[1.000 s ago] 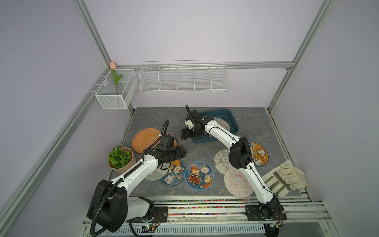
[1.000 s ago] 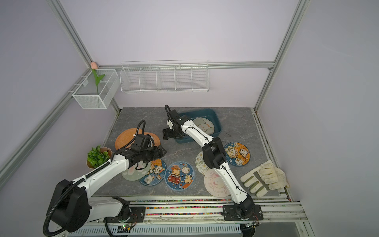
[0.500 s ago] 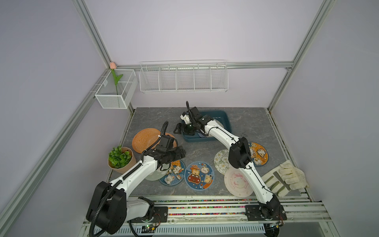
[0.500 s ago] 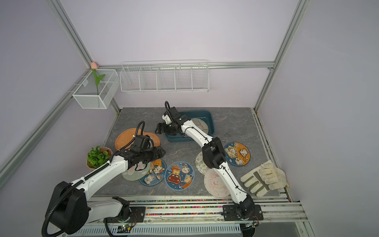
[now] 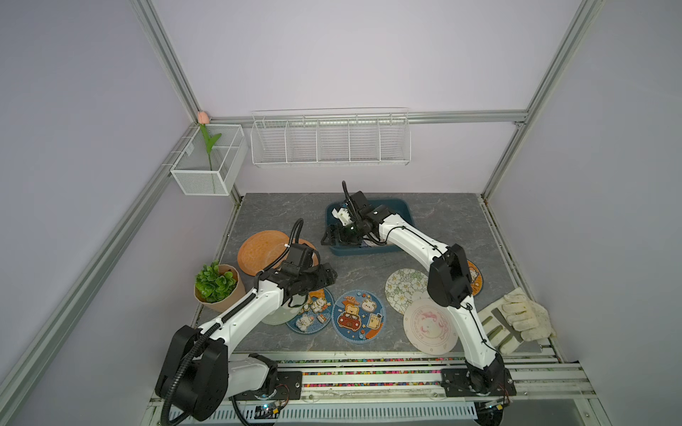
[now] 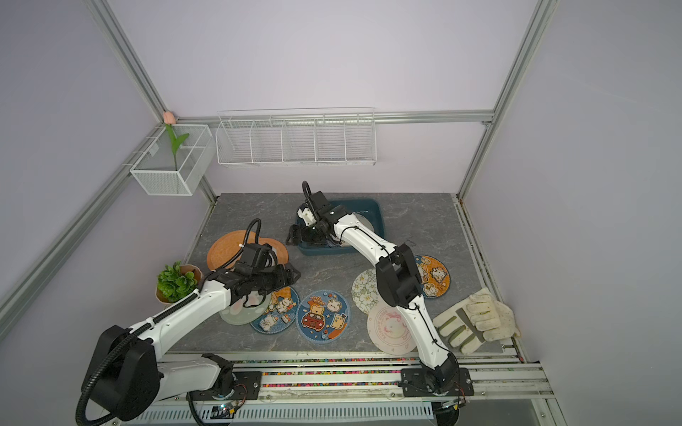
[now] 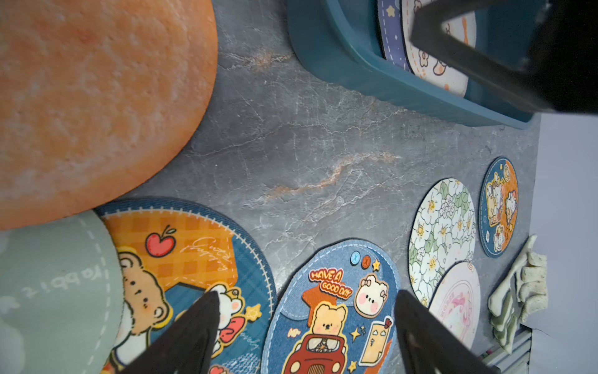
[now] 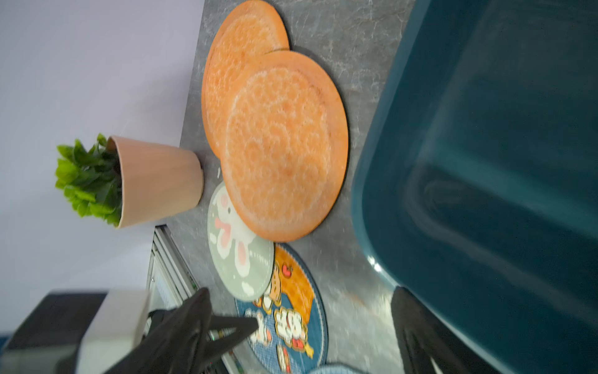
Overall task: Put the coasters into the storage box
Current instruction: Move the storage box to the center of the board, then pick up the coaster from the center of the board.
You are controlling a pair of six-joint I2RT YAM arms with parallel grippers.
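A: Compared with a second back: found box [image 5: 398, 210] slid a little leftward on tabletop [image 5: 461, 228]. No further shift over the last half second.

B: Confirmed. Seen right pincer [image 5: 330, 239] at box's front-left corner, spread wide, grasping nothing. Cannot tell from wrist view whether touching the rim.

A: Logged that pincer further left than a second back, moved along with box.

B: Left pincer [image 7: 306, 293]?

A: Released too, empty. Hovering low above apple-bear coaster [image 7: 194, 252] and car coaster [image 5: 358, 317], scarcely moved since.

B: Checked inside box: cream coaster [image 7: 433, 48] lying on a dark blue one [image 7: 390, 32].

A: Counted out on tabletop, all as before:
- two orange coasters [image 5: 264, 250], overlapping, at left
- rabbit coaster [image 8: 238, 246], tucked under the nearer orange one and lapping over apple-bear coaster
- car coaster, just beside apple-bear coaster
- floral coaster [image 5: 404, 291], partly under pink coaster [image 5: 430, 326]
- cat coaster [image 6: 437, 276], half hidden behind right arm [image 5: 448, 280]
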